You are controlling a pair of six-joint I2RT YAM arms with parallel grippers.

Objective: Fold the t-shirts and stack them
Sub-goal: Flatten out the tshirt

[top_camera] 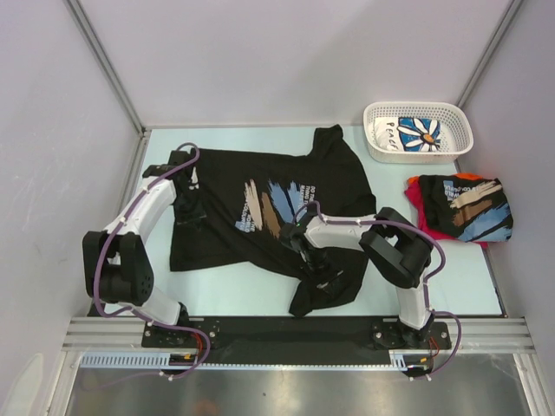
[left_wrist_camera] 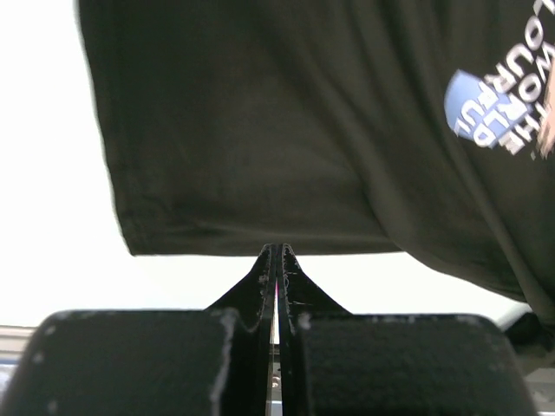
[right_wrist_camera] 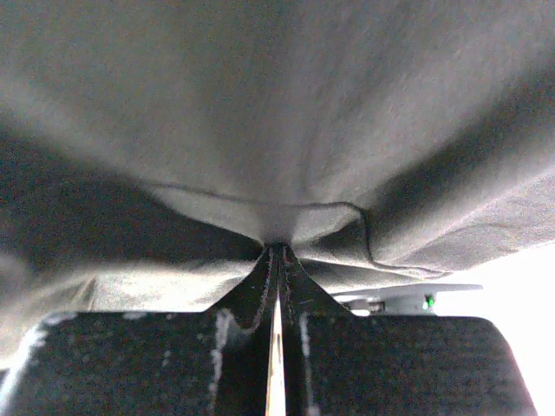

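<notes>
A black t-shirt (top_camera: 221, 238) with a tan, light-blue and white brush-stroke print lies spread across the middle of the table. Its lower right part is rumpled. My left gripper (top_camera: 188, 211) is at the shirt's left edge. In the left wrist view (left_wrist_camera: 277, 250) it is shut, with its tips at the hem of the shirt (left_wrist_camera: 260, 130). My right gripper (top_camera: 315, 264) is over the rumpled lower right part. It is shut (right_wrist_camera: 277, 248) on a pinch of the cloth (right_wrist_camera: 277, 104), which bunches at the tips.
A folded black printed t-shirt (top_camera: 473, 208) lies on a red one (top_camera: 418, 201) at the right edge. A white lattice basket (top_camera: 460, 117) at the back right holds a white daisy-print shirt (top_camera: 419, 133). Grey walls stand close on the left, back and right.
</notes>
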